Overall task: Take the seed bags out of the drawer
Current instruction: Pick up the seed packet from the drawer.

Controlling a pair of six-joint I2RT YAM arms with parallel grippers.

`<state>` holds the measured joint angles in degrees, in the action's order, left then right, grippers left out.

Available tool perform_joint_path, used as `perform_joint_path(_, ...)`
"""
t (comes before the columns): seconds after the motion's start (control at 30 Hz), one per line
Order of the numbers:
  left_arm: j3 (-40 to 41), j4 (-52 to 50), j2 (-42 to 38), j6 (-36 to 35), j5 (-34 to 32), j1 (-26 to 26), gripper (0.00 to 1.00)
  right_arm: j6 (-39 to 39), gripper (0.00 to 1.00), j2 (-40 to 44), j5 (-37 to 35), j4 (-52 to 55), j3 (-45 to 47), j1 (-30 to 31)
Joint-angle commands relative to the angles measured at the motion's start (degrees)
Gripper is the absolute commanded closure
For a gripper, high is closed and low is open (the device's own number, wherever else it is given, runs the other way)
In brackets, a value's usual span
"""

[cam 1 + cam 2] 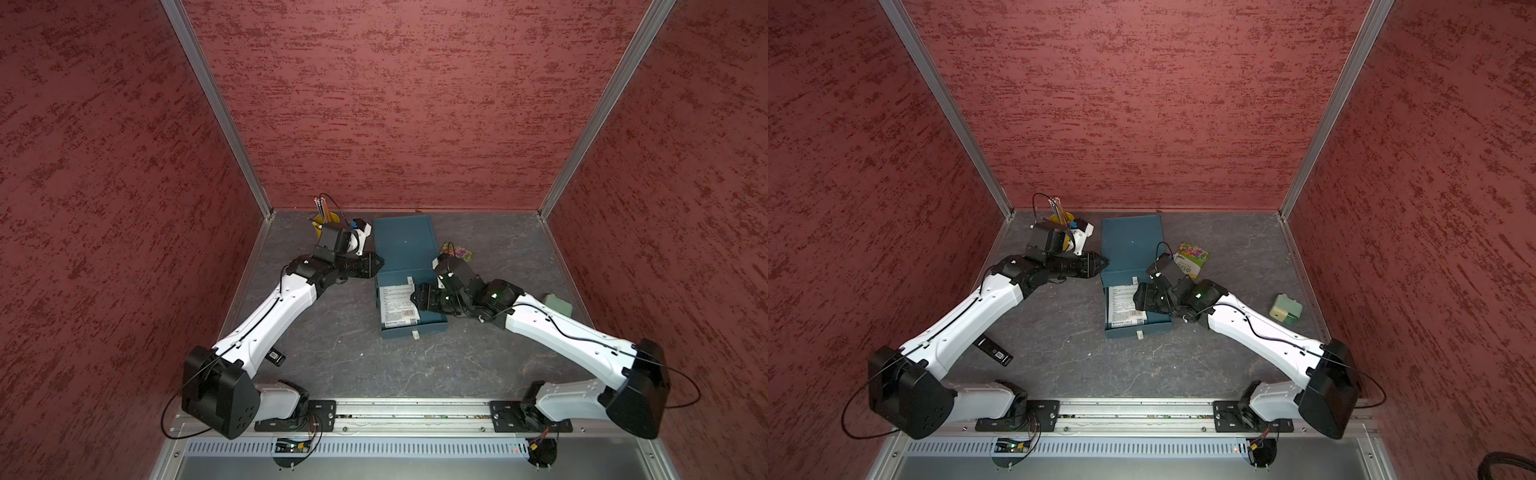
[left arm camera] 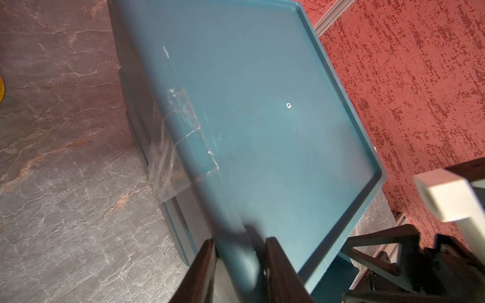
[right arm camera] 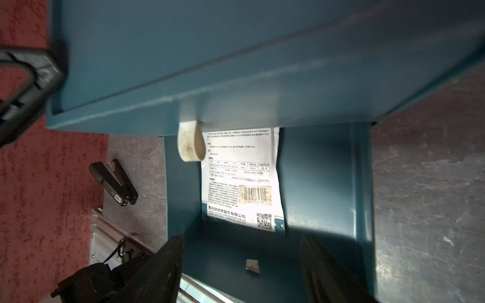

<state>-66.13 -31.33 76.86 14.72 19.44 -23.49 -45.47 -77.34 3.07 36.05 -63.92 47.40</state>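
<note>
The teal cabinet (image 1: 403,245) (image 1: 1129,245) lies flat, with its drawer (image 1: 432,322) (image 1: 1158,324) (image 3: 315,183) pulled out toward the front. A white seed bag with black text (image 1: 397,305) (image 1: 1125,305) (image 3: 241,178) lies inside the drawer. A green-white flower-print seed bag (image 1: 461,251) (image 1: 1192,257) lies on the table right of the cabinet. My left gripper (image 1: 380,262) (image 1: 1105,262) (image 2: 240,240) is shut on the cabinet's left rim (image 2: 236,262). My right gripper (image 1: 413,297) (image 1: 1136,297) (image 3: 241,236) hangs open over the drawer, next to the white bag, holding nothing.
A yellow cup of pencils (image 1: 324,216) (image 1: 1059,218) stands at the back left behind my left wrist. A pale green block (image 1: 559,305) (image 1: 1285,309) sits at the right. A black stick-like object (image 1: 276,357) (image 1: 994,353) (image 3: 115,183) lies under my left arm.
</note>
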Motion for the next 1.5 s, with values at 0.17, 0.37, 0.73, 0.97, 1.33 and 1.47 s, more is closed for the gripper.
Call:
perform_joint_path(0.17, 3.8, -9.3, 3.6, -2.2, 2.3, -1.7, 0.67, 3.2, 0.27, -3.2, 1.2, -1.8, 0.6, -0.4)
perform_joint_path(0.37, 3.8, -9.0, 3.8, -2.1, 2.4, -1.7, 0.67, 3.1, 0.30, -5.1, -0.2, -2.7, 0.7, -0.3)
perform_joint_path(0.73, 3.3, -8.7, 4.2, -1.6, 2.5, -1.7, 0.67, -0.3, 0.37, 0.0, -3.9, -3.8, 5.5, 1.4)
perform_joint_path(0.97, 3.4, -8.4, 4.2, -1.2, 2.5, -1.8, 0.67, -0.9, 0.40, 0.7, -4.5, -2.5, 5.8, 3.0)
perform_joint_path(1.33, 3.1, -8.5, 4.2, -0.9, 2.2, -2.3, 0.67, -0.1, 0.42, -3.8, -4.5, 0.7, 2.7, 3.5)
perform_joint_path(1.47, 3.0, -8.7, 4.2, -1.0, 2.1, -2.3, 0.67, -0.4, 0.43, -5.8, -3.7, 2.0, 0.7, 3.5)
